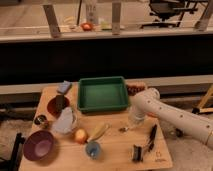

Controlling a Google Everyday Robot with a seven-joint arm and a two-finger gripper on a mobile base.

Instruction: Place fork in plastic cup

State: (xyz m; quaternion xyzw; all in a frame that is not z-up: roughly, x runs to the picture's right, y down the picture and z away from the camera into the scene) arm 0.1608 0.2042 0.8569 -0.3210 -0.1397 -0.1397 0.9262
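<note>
Camera view — pincer (133, 120) low over worktop (114, 159), right of centre; open or closed, cannot tell. Fork (124, 129) flat on the wood, just beside pincer tip. Likely light, stiff, slick metal — best pinched across mid-handle.

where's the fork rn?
Camera view: the fork is down at the table right of centre, in front of the green tray, right beside the tool at the arm's tip; black-handled utensils lie further right.
</note>
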